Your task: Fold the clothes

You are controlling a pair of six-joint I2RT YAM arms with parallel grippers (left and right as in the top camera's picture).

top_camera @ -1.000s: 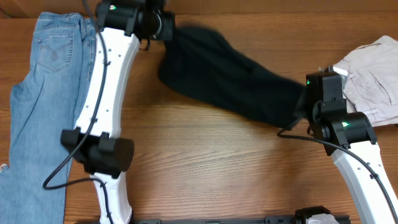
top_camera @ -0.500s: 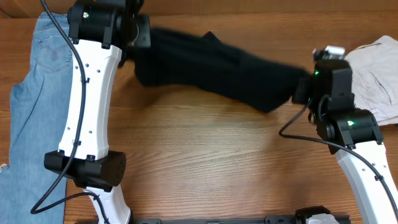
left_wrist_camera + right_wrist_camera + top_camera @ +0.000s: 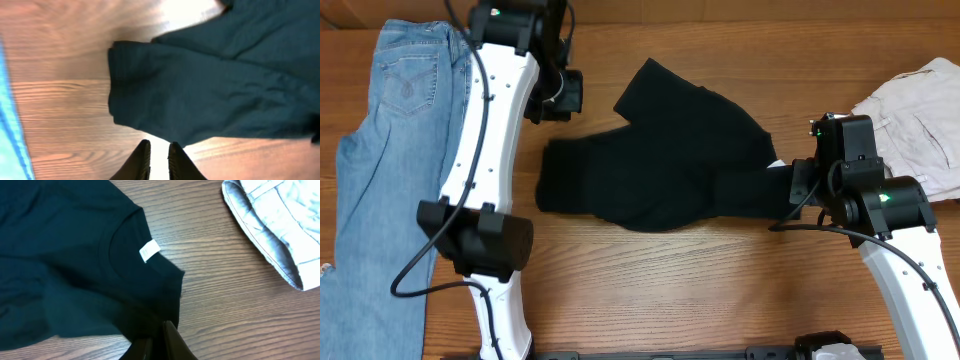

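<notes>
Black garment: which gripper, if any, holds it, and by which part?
The right gripper pinches the black garment at its edge near the white tag. The left gripper holds nothing.

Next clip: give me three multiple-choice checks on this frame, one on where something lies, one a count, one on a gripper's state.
1. Where do the light blue jeans lie?
A) between the two arms
B) under the right arm
C) along the left side of the table, outside the left arm

2. How many garments are on the table?
A) two
B) three
C) four

3. The right gripper is:
A) shut on an edge of the black garment
B) open above bare wood
C) shut with nothing in it

Answers:
1 C, the overhead view shows the jeans running down the left side, beyond that arm.
2 B, there are the jeans, the black garment and a beige garment.
3 A, the wrist view shows the fingers pinched together at the fabric's edge.
</notes>
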